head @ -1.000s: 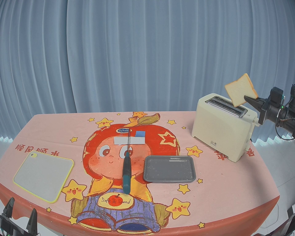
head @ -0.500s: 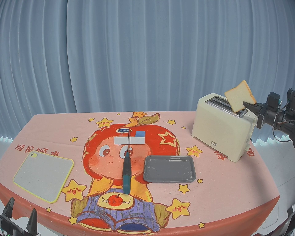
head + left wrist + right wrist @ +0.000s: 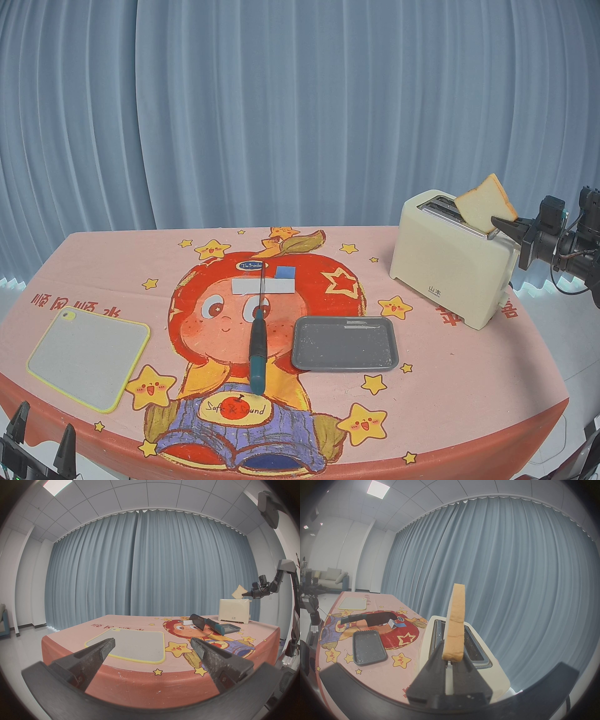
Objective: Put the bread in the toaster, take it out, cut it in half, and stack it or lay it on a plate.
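Bread: the slice (image 3: 486, 203) is standing on edge and tilted over the toaster (image 3: 453, 262) at the far right of the bench (image 3: 475, 400), with its lower corner at the mouth of a slot.
Right pincer: the right pincer (image 3: 449, 655) is clamping the slice's lower edge and presenting its thin side downward, probably to match the narrow slot.
Left pincer: the left pincer (image 3: 152, 642) is hanging off the bench's near left edge with its jaws spread wide, gripping nothing.
Waiting things: the cutting board (image 3: 87, 356) at the near left, the knife (image 3: 257, 350) in the middle and the grey plate (image 3: 345, 342) just right of it are lying well apart from the toaster, probably for the later cutting and plating.
Obstruction: the right pincer's fingers are sitting beneath the slice, so they are probably going to meet the toaster's top before the bread is fully seated.
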Robot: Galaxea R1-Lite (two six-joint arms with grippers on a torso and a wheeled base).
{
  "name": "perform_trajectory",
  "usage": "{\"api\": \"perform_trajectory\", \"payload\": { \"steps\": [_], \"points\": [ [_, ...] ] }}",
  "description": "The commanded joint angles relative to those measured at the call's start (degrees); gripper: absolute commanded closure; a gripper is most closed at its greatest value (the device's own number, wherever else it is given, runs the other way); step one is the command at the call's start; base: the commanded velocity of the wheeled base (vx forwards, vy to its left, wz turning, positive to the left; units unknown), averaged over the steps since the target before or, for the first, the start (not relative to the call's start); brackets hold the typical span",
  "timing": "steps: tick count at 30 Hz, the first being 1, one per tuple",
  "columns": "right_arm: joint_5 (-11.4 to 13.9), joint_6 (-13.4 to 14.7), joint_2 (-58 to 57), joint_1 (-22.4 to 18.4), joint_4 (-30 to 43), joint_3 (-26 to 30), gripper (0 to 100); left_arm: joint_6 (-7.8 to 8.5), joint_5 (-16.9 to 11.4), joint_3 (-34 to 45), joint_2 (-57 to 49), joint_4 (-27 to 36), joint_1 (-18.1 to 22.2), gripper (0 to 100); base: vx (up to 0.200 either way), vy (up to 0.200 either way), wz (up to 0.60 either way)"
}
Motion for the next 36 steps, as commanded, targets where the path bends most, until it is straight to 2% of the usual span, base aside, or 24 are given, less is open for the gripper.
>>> {"api": "perform_trajectory", "payload": {
  "steps": [1, 36],
  "points": [
    [0.03, 0.06, 0.18, -0.09, -0.03, 0.11, 100, -0.01, 0.06, 1.01, -0.31, -0.01, 0.0, 0, 0.0, 0.0, 0.0],
    [0.03, 0.06, 4.31, 0.79, -0.03, -2.96, 100, -0.01, -0.03, 1.01, -0.31, -0.01, 0.0, 0, 0.0, 0.0, 0.0]
  ]
}}
